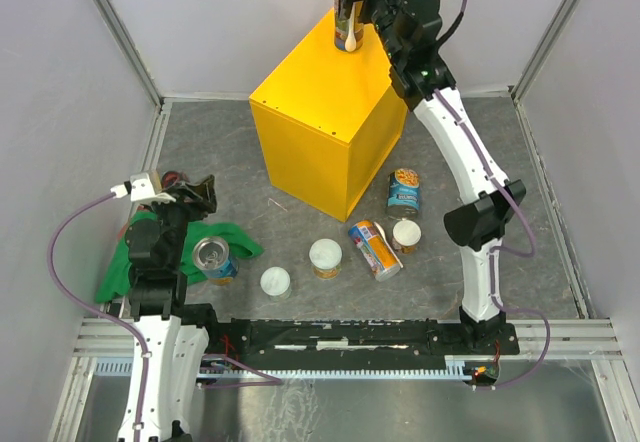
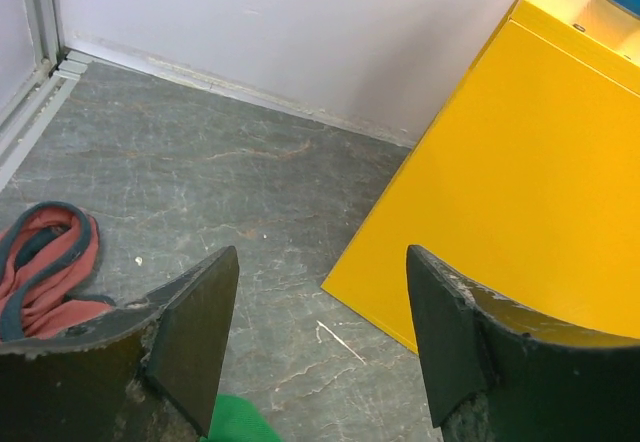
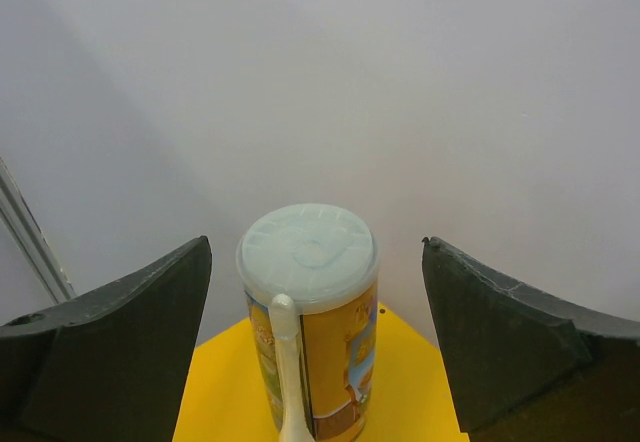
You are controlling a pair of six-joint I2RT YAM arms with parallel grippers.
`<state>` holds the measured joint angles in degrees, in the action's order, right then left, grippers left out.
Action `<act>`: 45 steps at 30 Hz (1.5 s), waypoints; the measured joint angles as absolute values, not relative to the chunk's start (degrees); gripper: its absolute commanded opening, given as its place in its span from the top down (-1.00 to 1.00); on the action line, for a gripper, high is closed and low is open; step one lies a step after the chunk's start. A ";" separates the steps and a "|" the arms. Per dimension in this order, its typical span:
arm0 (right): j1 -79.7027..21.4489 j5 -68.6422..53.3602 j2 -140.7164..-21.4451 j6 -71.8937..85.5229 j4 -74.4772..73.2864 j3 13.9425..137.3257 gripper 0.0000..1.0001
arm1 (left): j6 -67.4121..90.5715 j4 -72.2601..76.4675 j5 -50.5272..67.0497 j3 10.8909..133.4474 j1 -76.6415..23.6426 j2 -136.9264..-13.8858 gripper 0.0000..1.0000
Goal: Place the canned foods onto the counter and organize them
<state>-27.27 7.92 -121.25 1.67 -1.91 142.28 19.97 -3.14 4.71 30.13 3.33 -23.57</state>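
Observation:
A tall orange-labelled can [image 1: 347, 30] with a white lid stands upright on the far corner of the yellow counter [image 1: 320, 122]. My right gripper [image 1: 349, 4] is open around its top. In the right wrist view the can [image 3: 312, 352] stands between the spread jaws of this gripper [image 3: 315, 247] without touching them. On the floor are a blue can [image 1: 404, 191], a lying orange can [image 1: 375, 249], two short white-lidded cans [image 1: 405, 235] [image 1: 325, 258] [image 1: 275, 281], a round white object, and a silver-topped blue can [image 1: 213, 259]. My left gripper [image 1: 200, 194] is open and empty above the floor [image 2: 320, 257].
A green cloth [image 1: 150, 262] lies under the silver-topped can by the left arm and shows in the left wrist view [image 2: 235, 424]. A red and teal cord [image 2: 50, 262] lies at the far left. The counter's side [image 2: 520, 192] stands right of the left gripper. Walls enclose the floor.

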 measured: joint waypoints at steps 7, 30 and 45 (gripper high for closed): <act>-27.27 7.66 -114.48 1.67 -2.15 137.80 -0.70 | 22.81 -4.49 5.19 32.51 3.33 -24.75 -0.60; -28.51 7.57 -105.71 3.01 -2.96 121.25 0.87 | 31.00 -10.57 2.48 34.50 3.33 -22.31 -0.35; -28.51 7.81 -113.08 4.34 -2.26 122.69 0.90 | 30.98 -10.94 1.89 34.54 3.33 -23.88 -0.33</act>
